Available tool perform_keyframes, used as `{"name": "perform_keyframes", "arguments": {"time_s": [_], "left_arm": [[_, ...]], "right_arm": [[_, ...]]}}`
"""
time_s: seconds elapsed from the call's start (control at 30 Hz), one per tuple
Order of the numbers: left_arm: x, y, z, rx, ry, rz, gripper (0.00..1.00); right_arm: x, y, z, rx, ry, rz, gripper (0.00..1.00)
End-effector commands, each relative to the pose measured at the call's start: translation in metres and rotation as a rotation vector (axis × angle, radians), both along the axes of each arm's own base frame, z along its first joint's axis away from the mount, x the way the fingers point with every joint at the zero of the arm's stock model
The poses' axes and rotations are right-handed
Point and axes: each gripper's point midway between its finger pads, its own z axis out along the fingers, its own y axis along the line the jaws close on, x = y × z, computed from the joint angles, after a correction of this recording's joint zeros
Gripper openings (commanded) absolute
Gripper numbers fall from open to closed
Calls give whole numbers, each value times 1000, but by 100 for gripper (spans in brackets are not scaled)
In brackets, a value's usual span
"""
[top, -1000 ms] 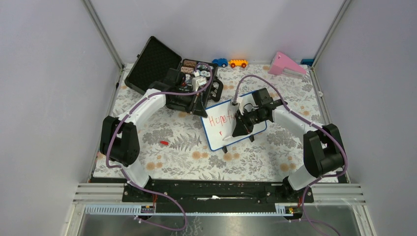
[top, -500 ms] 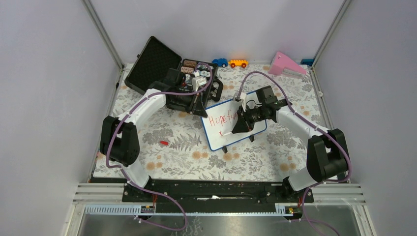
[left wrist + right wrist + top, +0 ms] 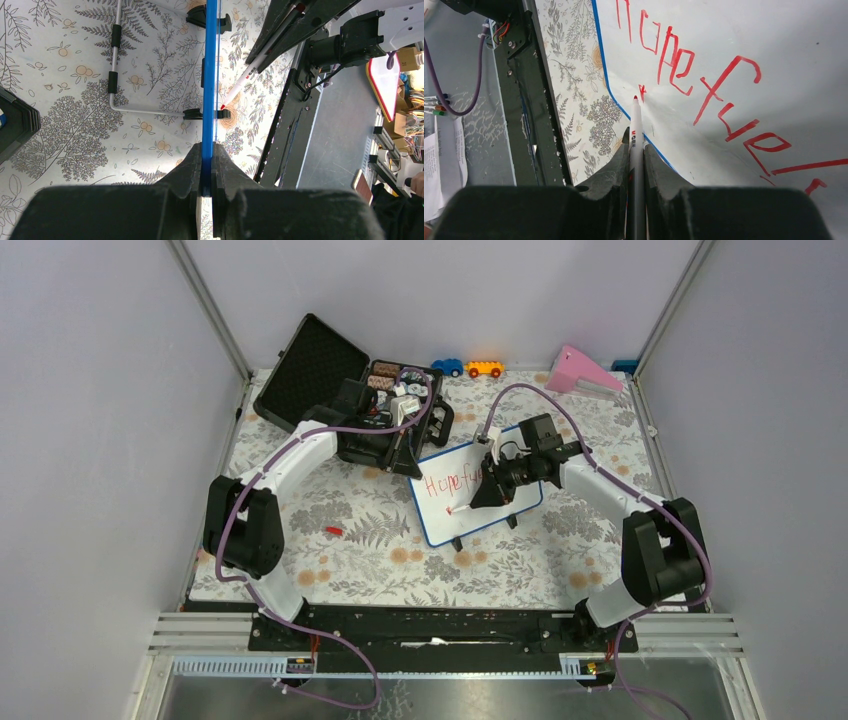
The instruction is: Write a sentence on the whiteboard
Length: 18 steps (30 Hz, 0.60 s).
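The left gripper [image 3: 207,172] is pressed together on the thin blue frame of the small white rectangular whiteboard [image 3: 447,523], seen edge-on ahead of its fingers. A white, red-tipped marker [image 3: 636,131] is pinched by the right gripper [image 3: 636,150], with its tip touched to the board just ahead, below the red handwritten sentence [image 3: 684,65]. Compared with a second ago, the right gripper is placed slightly farther up the board, while the left is unmoved.

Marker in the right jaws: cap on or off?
Off. The marker shows a bare red tip in the right wrist view, pointing at the whiteboard just below the unfinished red sentence.
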Motion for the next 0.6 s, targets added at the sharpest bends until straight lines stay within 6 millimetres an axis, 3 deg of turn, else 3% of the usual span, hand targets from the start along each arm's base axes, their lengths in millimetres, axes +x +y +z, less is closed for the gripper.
{"name": "perform_keyframes", "arguments": {"time_s": [0.0,0.23,0.57], "left_arm": [[0,-3,3,12,-56,-19,0],[0,-3,3,12,-58,-20,0],[1,-3,2,13,-55,-20,0]], "right_arm": [[11,2,2,7,-28,-12,0],[12,1,-7,-10,-16,-18,0],[-3,-3,-25,-50,32,17,0]]}}
